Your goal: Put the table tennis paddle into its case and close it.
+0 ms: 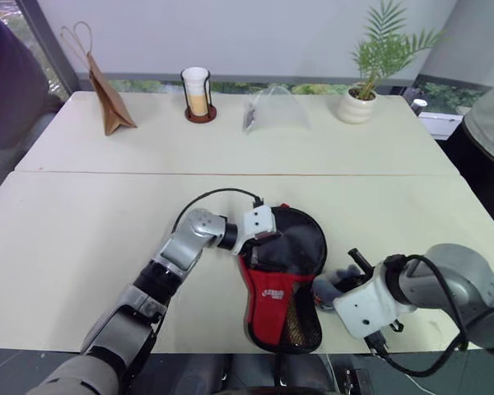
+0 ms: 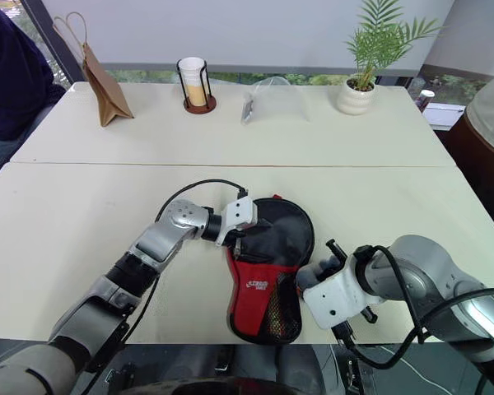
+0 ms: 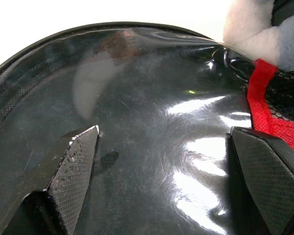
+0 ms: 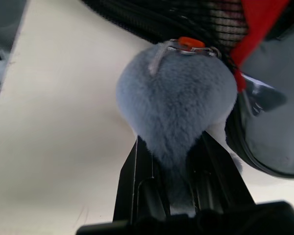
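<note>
The case point(image 1: 281, 280) lies at lower centre of the tabletop point(image 1: 82, 239), the paddle point(image 3: 152, 147) seen glossy inside it; insertion is judged done. The left tool point(image 3: 161, 181), fingers apart, is pressed on the case; the right tool point(image 4: 171, 166) is clamped on the grey fuzzy charm point(image 4: 176, 107), so zipping is judged left

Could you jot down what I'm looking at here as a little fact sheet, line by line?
Setting: pale table
Case: black and red pouch near the table's front edge
Left gripper: fingers open, over the case's glossy black round end
Right gripper: fingers shut on the grey fuzzy charm at the case's zip
Far side: paper bag, cup, potted plant
</note>
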`<state>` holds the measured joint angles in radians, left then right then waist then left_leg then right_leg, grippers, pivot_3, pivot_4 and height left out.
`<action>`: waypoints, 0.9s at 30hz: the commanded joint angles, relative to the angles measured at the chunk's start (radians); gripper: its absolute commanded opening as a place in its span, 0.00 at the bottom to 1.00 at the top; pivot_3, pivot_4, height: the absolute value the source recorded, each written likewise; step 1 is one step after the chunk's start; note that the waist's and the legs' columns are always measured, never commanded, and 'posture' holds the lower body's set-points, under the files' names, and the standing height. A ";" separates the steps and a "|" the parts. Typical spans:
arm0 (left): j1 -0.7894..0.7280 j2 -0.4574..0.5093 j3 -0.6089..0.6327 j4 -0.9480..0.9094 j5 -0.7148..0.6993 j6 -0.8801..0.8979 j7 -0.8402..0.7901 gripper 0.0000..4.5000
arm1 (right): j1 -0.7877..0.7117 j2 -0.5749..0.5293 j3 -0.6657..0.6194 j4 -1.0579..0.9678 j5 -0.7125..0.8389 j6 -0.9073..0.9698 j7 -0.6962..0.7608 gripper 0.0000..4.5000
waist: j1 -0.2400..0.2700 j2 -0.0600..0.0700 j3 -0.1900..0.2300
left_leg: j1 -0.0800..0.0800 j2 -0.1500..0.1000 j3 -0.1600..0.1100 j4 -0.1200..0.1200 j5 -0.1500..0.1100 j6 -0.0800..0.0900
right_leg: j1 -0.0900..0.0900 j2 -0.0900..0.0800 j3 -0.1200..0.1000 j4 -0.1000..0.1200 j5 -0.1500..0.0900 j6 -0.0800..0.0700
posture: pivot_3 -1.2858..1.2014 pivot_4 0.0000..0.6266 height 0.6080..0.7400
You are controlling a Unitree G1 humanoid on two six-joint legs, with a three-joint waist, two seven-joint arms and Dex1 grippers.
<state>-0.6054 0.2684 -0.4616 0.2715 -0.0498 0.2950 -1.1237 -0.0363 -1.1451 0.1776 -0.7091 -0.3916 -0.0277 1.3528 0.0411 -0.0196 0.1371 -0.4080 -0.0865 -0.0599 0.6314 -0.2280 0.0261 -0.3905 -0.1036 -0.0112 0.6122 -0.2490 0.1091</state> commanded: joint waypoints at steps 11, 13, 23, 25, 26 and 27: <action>0.018 -0.002 -0.070 0.102 0.067 0.019 -0.002 1.00 | 0.337 -0.195 -0.196 -0.159 0.273 0.128 0.171 0.09 | 0.002 0.001 0.001 | 0.000 -0.001 0.000 0.000 0.000 0.000 | 0.003 -0.003 0.000 0.000 -0.002 0.003 | 0.52 0.24 0.95; 0.015 -0.008 -0.070 0.109 0.068 0.016 0.002 1.00 | 0.374 -0.206 -0.223 -0.170 0.332 0.184 0.197 0.09 | 0.003 0.002 0.000 | -0.001 -0.001 0.000 0.000 -0.001 0.000 | 0.003 -0.003 0.000 -0.001 -0.002 0.002 | 0.52 0.24 0.95; 0.027 -0.015 -0.069 0.110 0.068 0.010 0.010 1.00 | 0.491 -0.270 -0.272 -0.091 0.369 0.189 0.236 0.09 | 0.002 0.002 0.001 | -0.002 -0.004 0.002 0.000 -0.002 0.002 | 0.003 -0.008 -0.001 -0.001 -0.002 0.003 | 0.52 0.24 0.95; 0.028 -0.015 -0.069 0.111 0.068 0.009 0.011 1.00 | 0.501 -0.277 -0.285 -0.070 0.343 0.156 0.220 0.09 | 0.002 0.003 0.001 | -0.002 -0.004 0.003 0.000 -0.002 0.003 | 0.003 -0.009 -0.002 -0.002 -0.003 0.004 | 0.52 0.24 0.95; 0.028 -0.016 -0.068 0.112 0.068 0.008 0.012 1.00 | 0.498 -0.278 -0.291 -0.059 0.335 0.146 0.212 0.09 | 0.002 0.003 0.001 | -0.002 -0.004 0.003 0.000 -0.002 0.003 | 0.003 -0.009 -0.002 -0.002 -0.003 0.004 | 0.52 0.24 0.95; 0.027 -0.016 -0.067 0.115 0.067 0.007 0.013 1.00 | 0.489 -0.277 -0.296 -0.050 0.333 0.140 0.206 0.09 | 0.002 0.003 0.001 | -0.002 -0.004 0.003 0.000 -0.002 0.003 | 0.003 -0.009 -0.002 -0.002 -0.003 0.004 | 0.52 0.24 0.95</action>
<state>-0.6219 0.2347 -0.4748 0.3093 -0.0408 0.2663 -1.1168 0.4525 -1.4009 -0.0979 -0.7630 -0.0520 0.1358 1.5478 0.0436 -0.0167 0.1386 -0.4100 -0.0903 -0.0572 0.6315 -0.2306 0.0293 -0.3878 -0.1126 -0.0135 0.6097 -0.2519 0.1132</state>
